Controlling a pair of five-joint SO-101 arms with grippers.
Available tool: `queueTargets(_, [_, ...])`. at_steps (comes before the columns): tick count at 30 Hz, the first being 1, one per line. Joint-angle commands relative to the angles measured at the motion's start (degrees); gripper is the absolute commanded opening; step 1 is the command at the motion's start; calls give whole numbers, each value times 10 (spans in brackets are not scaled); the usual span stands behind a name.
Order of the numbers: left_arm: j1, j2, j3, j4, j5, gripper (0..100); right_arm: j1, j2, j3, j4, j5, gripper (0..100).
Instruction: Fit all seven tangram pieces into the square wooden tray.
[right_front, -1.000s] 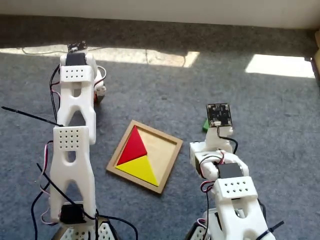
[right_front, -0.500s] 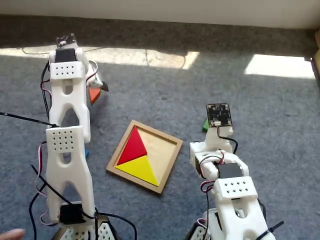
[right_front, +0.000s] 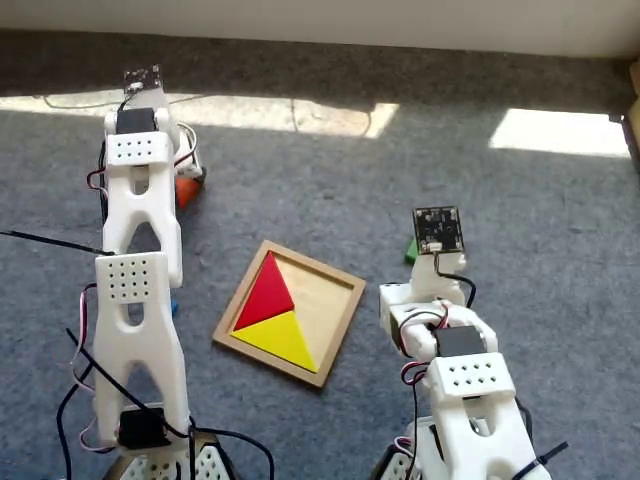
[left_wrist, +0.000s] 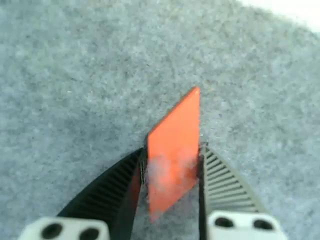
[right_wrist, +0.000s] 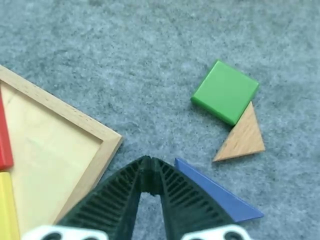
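Note:
My left gripper is closing on an orange parallelogram piece on the grey carpet. From above, that gripper and the orange piece are at the far left, well away from the square wooden tray. A red triangle and a yellow triangle lie in the tray. My right gripper is shut on nothing, low over the carpet by the tray corner. Beside it lie a blue triangle, a green square and a plain wooden triangle.
The right arm stands just right of the tray, with the green square peeking out past it. A small blue bit shows beside the left arm. Sunlit patches lie on the far carpet.
The left arm swung toward the far left, uncovering the orange piece, then shifted back slightly to the right. The right arm and tray have not moved.

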Motion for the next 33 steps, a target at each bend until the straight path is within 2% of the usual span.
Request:
queueTargets(1, [5,-6,-7,-2,-45,85,-4,-18,-7,-14,-4,4])
queueTargets(7, [9,-11,-24,28,-66,24,-4,-18,-7,-14,-4,4])
queueTargets(13, [42,-16,-147,148,-113,23,-2,-18,-7,-14,-4,5])
queueTargets(18, [65,-26,-169,149,-113,5,0,-18,-7,-14,-4,5])
queueTargets(23, [106,-113,-66,150,-128,5,22,-18,-8,-15,-4,5])
queueTargets(33, [214,-429,255,148,-130,5,44,-18,-7,-51,-4,5])
